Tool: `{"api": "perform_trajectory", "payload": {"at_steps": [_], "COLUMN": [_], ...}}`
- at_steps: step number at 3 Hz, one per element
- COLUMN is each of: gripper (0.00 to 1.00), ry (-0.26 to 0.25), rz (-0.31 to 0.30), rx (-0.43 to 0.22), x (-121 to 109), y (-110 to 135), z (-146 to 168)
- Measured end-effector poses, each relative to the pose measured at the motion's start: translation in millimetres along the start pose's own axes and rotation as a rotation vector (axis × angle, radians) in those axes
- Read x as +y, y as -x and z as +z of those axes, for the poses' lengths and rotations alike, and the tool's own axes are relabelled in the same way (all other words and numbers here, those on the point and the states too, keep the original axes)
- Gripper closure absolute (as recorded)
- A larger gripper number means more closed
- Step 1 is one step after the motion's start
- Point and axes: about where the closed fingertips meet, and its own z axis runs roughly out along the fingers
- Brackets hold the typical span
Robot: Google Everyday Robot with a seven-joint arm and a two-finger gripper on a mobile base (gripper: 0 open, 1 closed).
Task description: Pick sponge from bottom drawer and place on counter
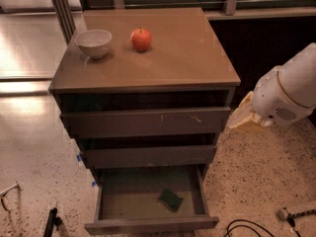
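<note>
The sponge [171, 199] lies dark green face up on the floor of the bottom drawer [148, 225], right of its middle. That drawer is pulled out and open. The two drawers above it are nearly closed. The counter [182, 58] is the tan top of the cabinet. My white arm [289, 90] comes in from the right. My gripper [241, 118] is the pale tan end of the arm, just right of the cabinet's top drawer. It is well above the sponge and to its right, and it holds nothing that I can see.
A white bowl [94, 42] and a red apple [141, 39] stand on the counter's back left. Black cables [247, 228] and a small tool [291, 214] lie on the speckled floor at the lower right. A dark object [51, 222] lies at the lower left.
</note>
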Motion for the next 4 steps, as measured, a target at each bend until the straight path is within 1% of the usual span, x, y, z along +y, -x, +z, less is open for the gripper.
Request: {"api": "perform_trajectory", "payload": {"at_steps": [1,2,3,4], "gripper": [1.0,1.0,1.0,1.0], "ry": [0.004,0.058,0.134,0.13], "rz": [0.004,-0.001,0.024,0.09], "rx": [-0.017,-0.063,-0.116,-0.205], "x": [5,30,51,44], "y": [-7,-22,-37,-49], "z": [19,91,191,292]}}
